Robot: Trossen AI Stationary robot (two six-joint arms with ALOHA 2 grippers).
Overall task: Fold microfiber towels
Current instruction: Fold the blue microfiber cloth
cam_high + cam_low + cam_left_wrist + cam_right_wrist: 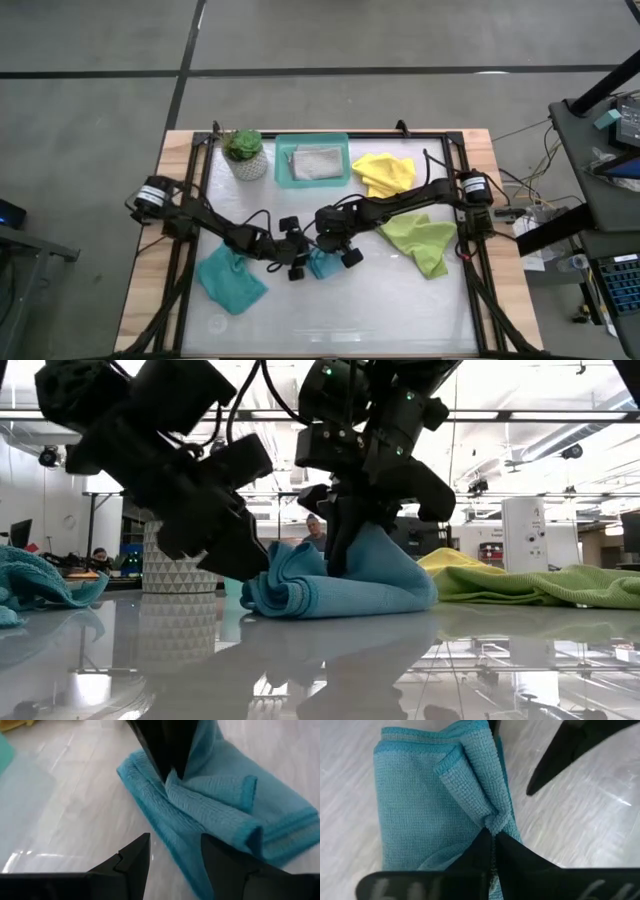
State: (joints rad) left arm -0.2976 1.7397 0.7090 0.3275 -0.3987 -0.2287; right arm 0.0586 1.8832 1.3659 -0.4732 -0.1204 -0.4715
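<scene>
A teal-blue towel (323, 265) lies folded in several layers on the white table, near its middle. My right gripper (492, 834) is shut on a raised fold of it. My left gripper (175, 852) is open just off the towel's left side, low over the table. A second teal towel (232, 282) lies crumpled at the near left. A lime green towel (422, 242) and a yellow towel (384, 172) lie at the right. A light grey towel (316, 162) lies in the teal tray. My right gripper pinches a bunched fold of the towel's top layer (492, 822) between its two fingers, which come from above and point down. The pinched part stands up in a peak (372, 545), and the rest of the towel lies folded on the table. My left gripper stands beside the towel's folded edge (262, 585); I cannot tell whether it touches it.
A teal tray (282, 165) and a potted plant in a white patterned pot (245, 155) stand at the far edge. The near part of the table (330, 320) is bare. People and desks show in the room behind.
</scene>
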